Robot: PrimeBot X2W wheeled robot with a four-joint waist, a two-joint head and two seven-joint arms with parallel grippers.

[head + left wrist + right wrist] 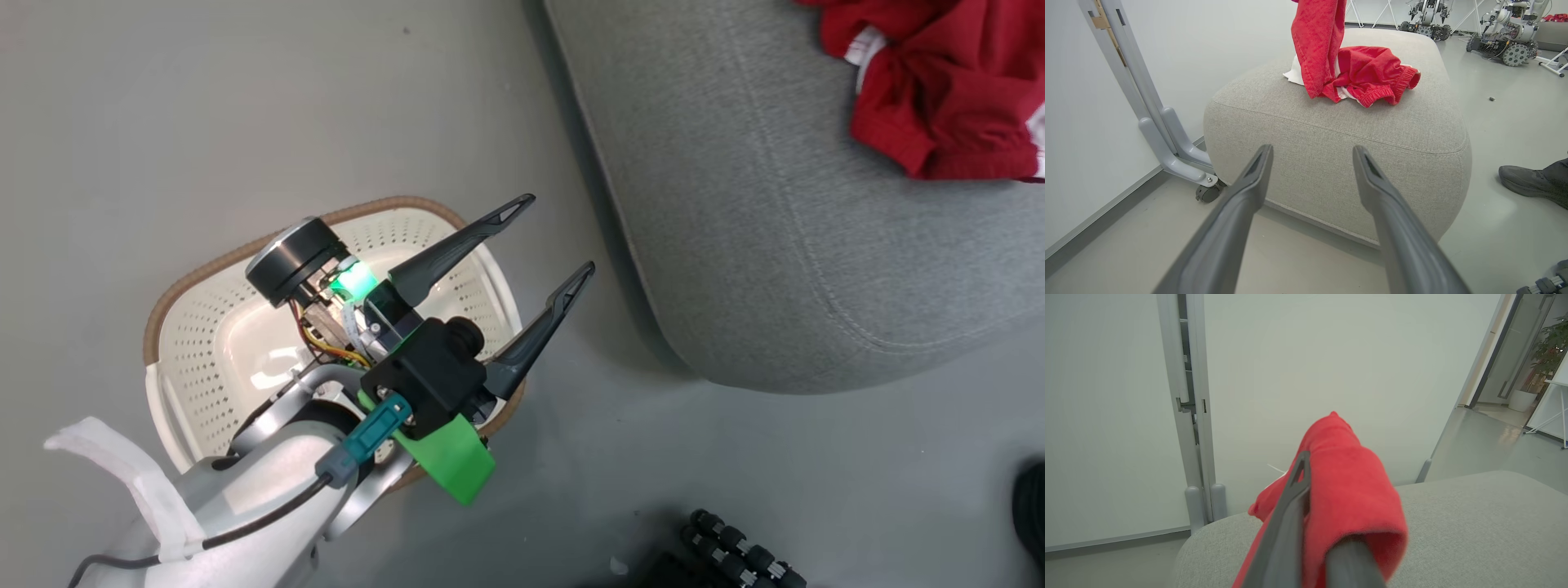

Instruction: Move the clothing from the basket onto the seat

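My left gripper hangs open over the cream basket, whose visible inside is bare; the arm covers part of it. In the left wrist view its fingers point at the front of the grey seat with nothing between them. A red garment with white trim lies crumpled on the seat, at the top right of the head view. A second red garment dangles above it. My right gripper is shut on that garment, which drapes over one finger, above the seat.
A grey metal frame leg with a caster stands against the wall left of the seat. A person's dark shoe rests on the floor to the seat's right. Other wheeled robots stand far behind. Black tracked parts sit at the bottom.
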